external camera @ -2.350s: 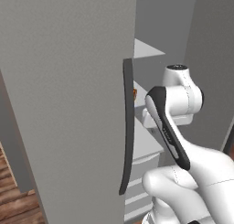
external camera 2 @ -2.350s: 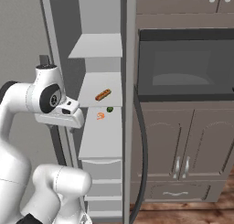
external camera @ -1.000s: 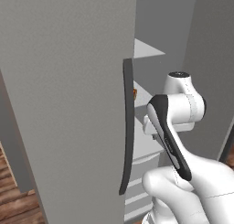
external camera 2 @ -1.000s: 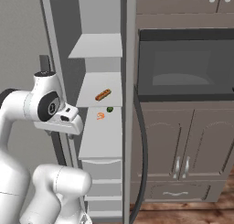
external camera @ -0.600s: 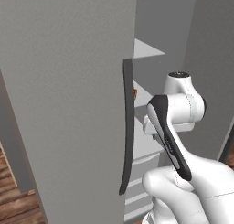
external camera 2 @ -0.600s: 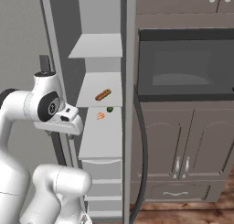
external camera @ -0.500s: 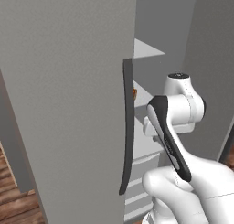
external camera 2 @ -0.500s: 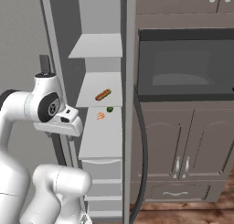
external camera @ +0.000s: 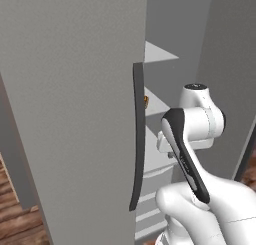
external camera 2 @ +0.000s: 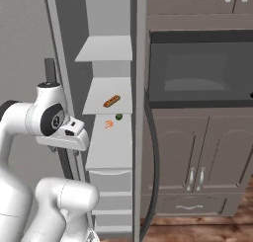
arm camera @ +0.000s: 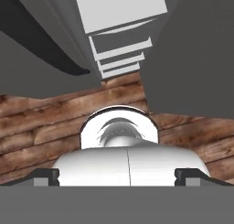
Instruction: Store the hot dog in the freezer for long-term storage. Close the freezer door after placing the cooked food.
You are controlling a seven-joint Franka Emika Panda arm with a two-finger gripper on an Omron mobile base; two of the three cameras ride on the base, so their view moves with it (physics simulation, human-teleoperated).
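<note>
The hot dog (external camera 2: 112,101) is lying on a middle shelf inside the freezer (external camera 2: 106,152) — door swung open — while the gripper (arm camera: 117,175), fingers spread wide and gripping nothing, is pointing down at the wood floor (arm camera: 41,122).

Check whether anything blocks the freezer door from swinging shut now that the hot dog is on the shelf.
The hot dog lies well inside the freezer. The arm's white wrist, with the open gripper, hangs in the opening beside the freezer door, likely in its closing path. Nothing else visible blocks it.
</note>
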